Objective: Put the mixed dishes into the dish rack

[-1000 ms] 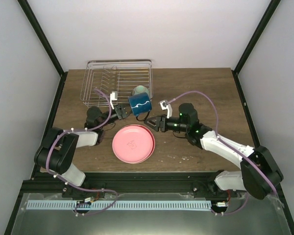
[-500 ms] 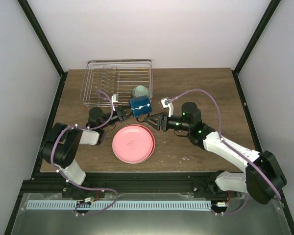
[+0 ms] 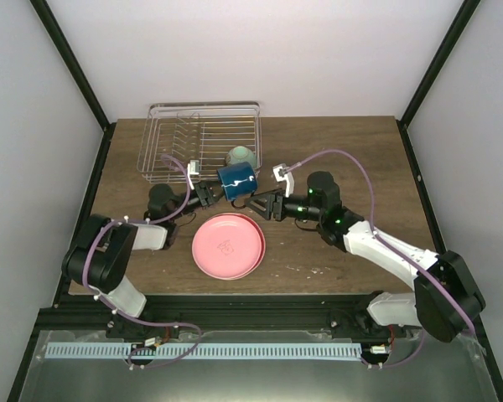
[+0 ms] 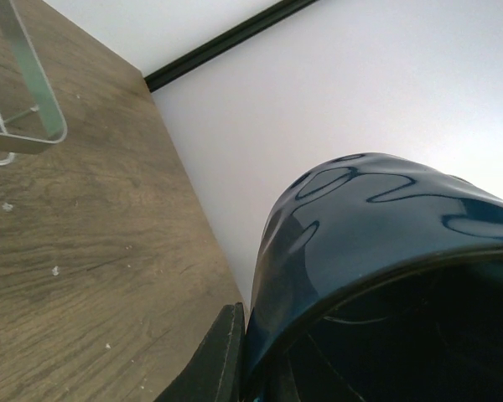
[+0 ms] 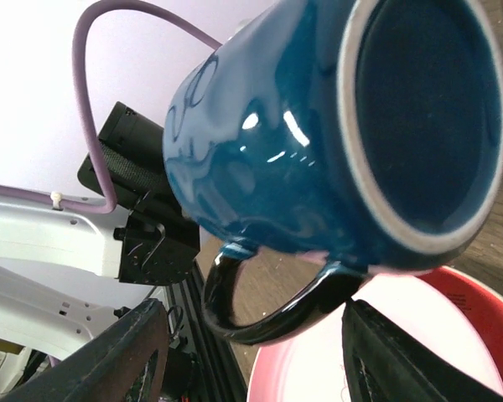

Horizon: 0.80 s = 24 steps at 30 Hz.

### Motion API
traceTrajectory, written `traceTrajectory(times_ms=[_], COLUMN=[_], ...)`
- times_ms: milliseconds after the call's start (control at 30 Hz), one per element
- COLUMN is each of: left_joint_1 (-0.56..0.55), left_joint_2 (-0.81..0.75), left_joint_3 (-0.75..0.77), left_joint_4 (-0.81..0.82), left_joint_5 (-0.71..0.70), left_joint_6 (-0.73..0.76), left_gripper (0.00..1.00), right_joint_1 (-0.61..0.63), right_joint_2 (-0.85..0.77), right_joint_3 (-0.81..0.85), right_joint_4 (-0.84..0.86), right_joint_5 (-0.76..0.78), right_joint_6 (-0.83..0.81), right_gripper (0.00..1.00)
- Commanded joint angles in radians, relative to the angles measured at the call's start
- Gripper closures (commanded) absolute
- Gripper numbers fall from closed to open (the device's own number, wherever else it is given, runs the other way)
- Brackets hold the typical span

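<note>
My left end effector [image 3: 210,193] is clenched on the rim of the dark blue glazed ceramic cup [image 3: 237,179]. The cup lies on its side above the wooden bench [image 3: 344,151], near the front right corner of the silver wire dish rack [image 3: 203,105]. My right end effector [image 3: 256,203] is released, its fingers straddling the cup's handle.

Robot lab test cell: two arms [image 3: 377,249] bolted to a metal rail [image 3: 260,319] at the near edge of a wood table [image 3: 352,142], boxed in by blank white walls [image 3: 277,50] and black frame posts [image 3: 71,67], loose purple cables [image 3: 352,163], a rack [image 3: 203,138] and plate [image 3: 228,245] on top.
</note>
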<state>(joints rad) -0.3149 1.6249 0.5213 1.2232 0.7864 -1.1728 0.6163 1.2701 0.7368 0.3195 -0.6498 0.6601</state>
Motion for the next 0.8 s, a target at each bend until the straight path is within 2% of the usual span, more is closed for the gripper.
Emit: traceTrajectory(times_ms=[0,467,667,767], left_joint_1=[-0.010,-0.017,-0.029,-0.043], left_joint_2=[-0.056,-0.079,-0.070,-0.060], left_joint_3=[0.003,-0.007,-0.009,-0.010], left_joint_4=[0.067,0.048,0.064,0.068], left_joint_5=[0.021,0.021,0.018,0.014], left_joint_6=[0.025,0.038,0.032,0.036], left_gripper=[1.00,1.00,1.00,1.00], right_joint_1=[-0.009,-0.009,-0.009,-0.009], right_joint_2=[0.002,0.052,0.081,0.077], right_joint_3=[0.048,0.062,0.081,0.089], right_joint_4=[-0.008,0.039,0.058,0.061], right_joint_5=[0.019,0.004,-0.007,-0.002], right_joint_6=[-0.029,-0.020,-0.017,-0.017], right_gripper=[0.42,0.44,0.52,0.59])
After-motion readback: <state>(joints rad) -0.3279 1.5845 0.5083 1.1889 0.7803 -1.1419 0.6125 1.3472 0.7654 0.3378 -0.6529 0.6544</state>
